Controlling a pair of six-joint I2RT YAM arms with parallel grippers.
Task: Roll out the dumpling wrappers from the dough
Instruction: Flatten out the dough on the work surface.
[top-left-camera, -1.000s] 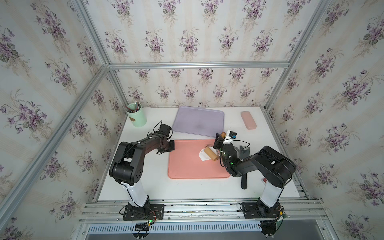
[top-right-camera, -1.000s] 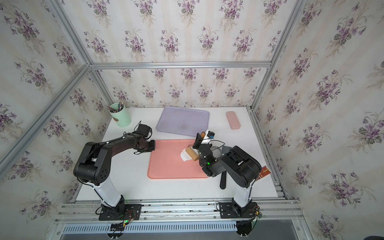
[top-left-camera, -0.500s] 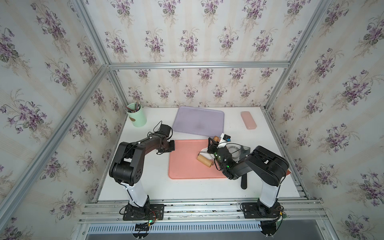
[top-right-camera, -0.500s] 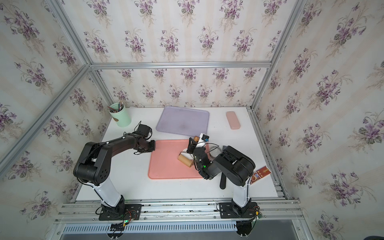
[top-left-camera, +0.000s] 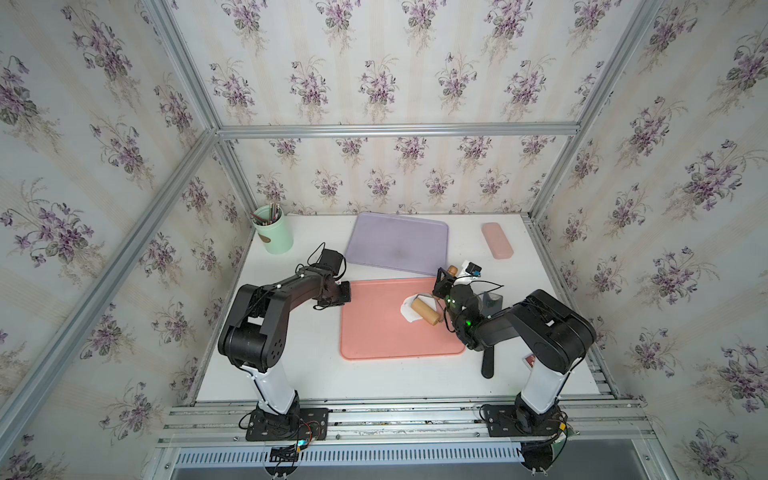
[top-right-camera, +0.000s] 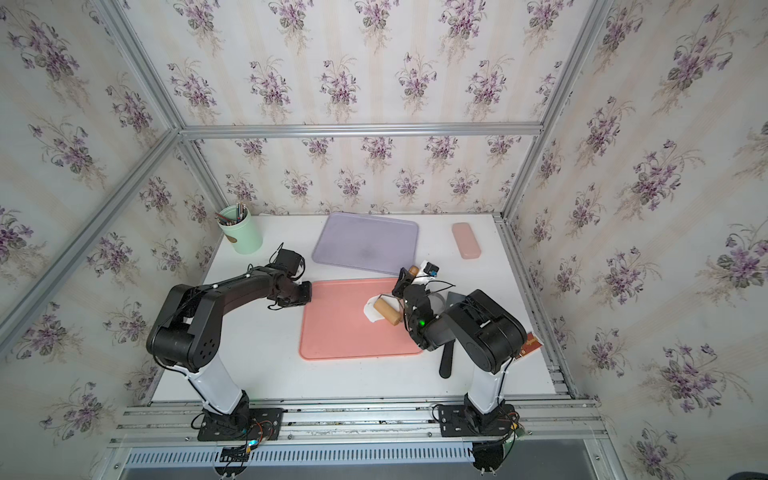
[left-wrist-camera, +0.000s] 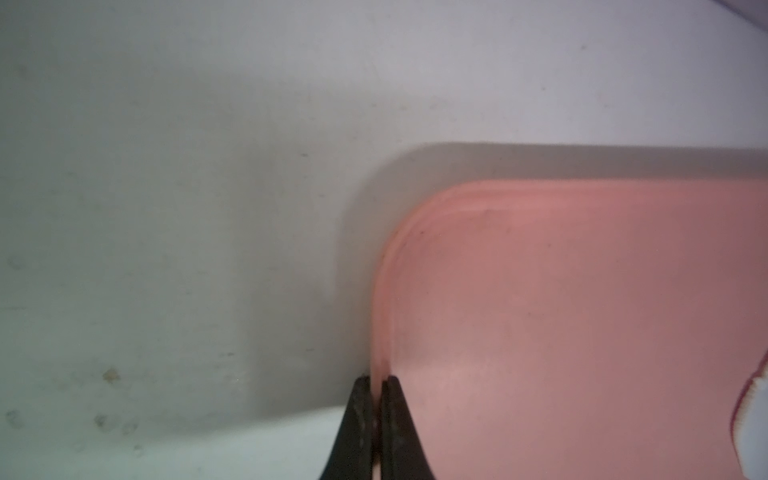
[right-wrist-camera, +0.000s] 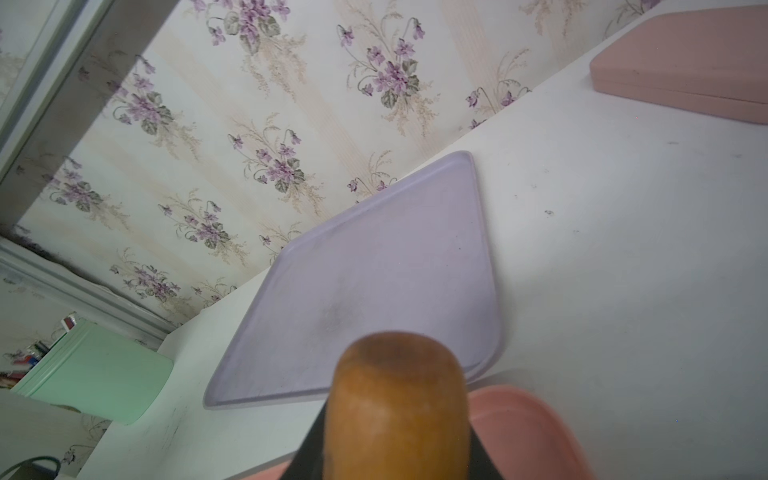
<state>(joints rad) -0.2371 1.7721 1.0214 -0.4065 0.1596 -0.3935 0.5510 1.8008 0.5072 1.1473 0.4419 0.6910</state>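
A white table (top-left-camera: 316, 374) is holding everything. A purple tray (top-left-camera: 397, 243) is lying flat at the back, just behind a pink tray (top-left-camera: 374, 332). A green cup (top-left-camera: 274, 235) is standing in the back left corner, with pencils (top-left-camera: 266, 215) sticking out of it. A pink case (top-left-camera: 497, 240) is lying at the back right. A black tool (top-left-camera: 488, 365) is lying right of the pink tray, and a little red card (top-right-camera: 530, 345) is peeking out nearby.

Thin, flat white dough (top-left-camera: 405, 310) on pink tray (top-left-camera: 374, 332), partly under rolling pin (top-left-camera: 424, 311)
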